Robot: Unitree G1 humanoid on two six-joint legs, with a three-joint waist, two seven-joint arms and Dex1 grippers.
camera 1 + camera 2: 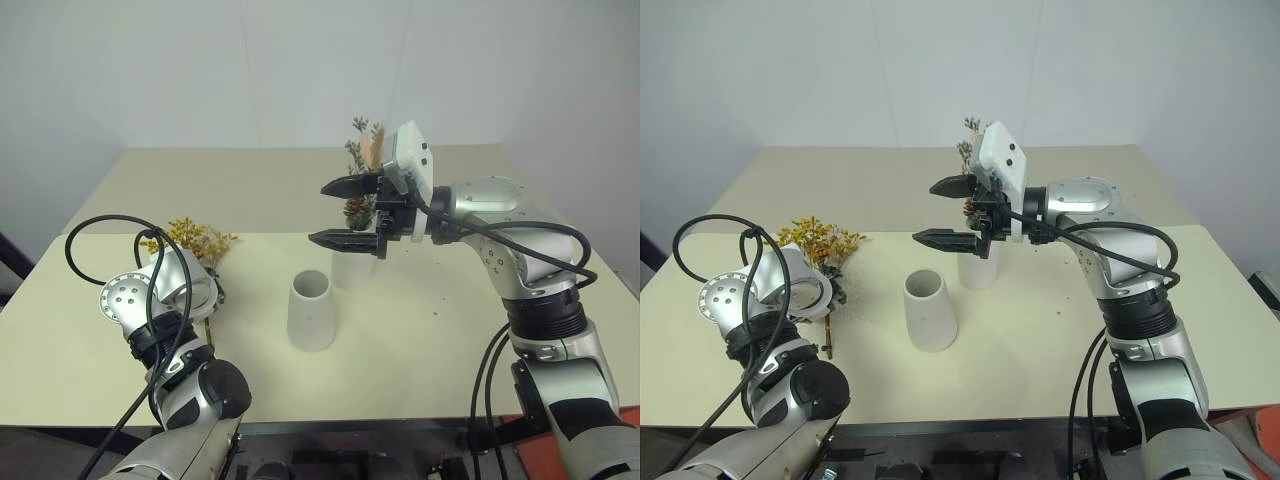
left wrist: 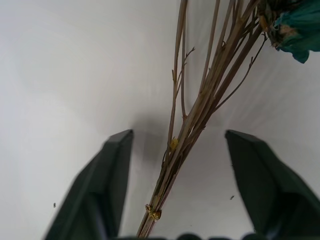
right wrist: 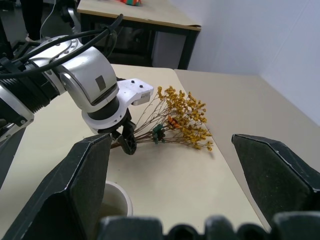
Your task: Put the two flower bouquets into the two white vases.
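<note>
The yellow-orange bouquet lies on the table at the left, flowers pointing away from me. My left gripper is lowered over its thin stems; the two fingers stand open on either side of the stems without touching them. The green-sprig bouquet with its pinecone stands in the bottle-shaped white vase at the middle. My right gripper hangs open and empty in the air just in front of that bouquet, pointing left. The cone-shaped white vase stands empty, nearer to me.
The cream table meets a second one behind it along a seam. Black cables loop over my left arm. A dark-framed table stands farther off in the room.
</note>
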